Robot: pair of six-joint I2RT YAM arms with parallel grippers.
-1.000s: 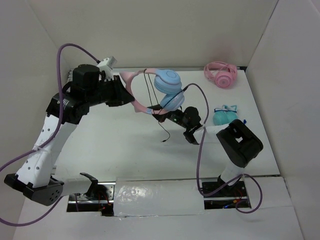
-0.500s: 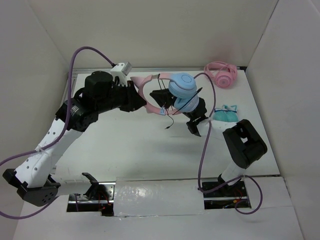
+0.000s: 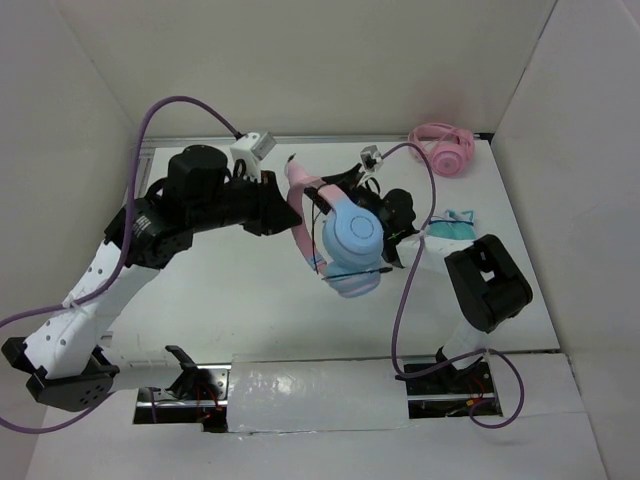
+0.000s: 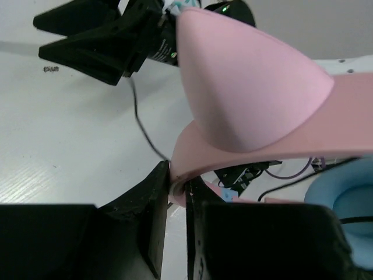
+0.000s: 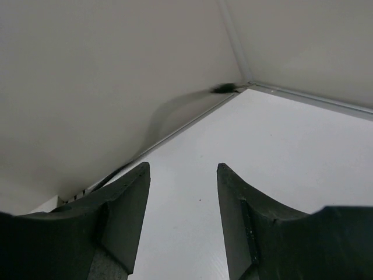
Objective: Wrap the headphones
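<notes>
Above the middle of the table, the left gripper was clamped on the pink band of the headphones, probably holding them aloft so the cable could be wound around them. The right gripper sat just behind, jaws apart and empty. The 2 pale blue earcups hung stacked. 1 cat ear filled the left wrist view, with the thin black cable trailing beneath.

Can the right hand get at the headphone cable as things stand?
Probably yes: the right hand is open and empty, and the cable hangs free right beside it, with nothing between them.
</notes>
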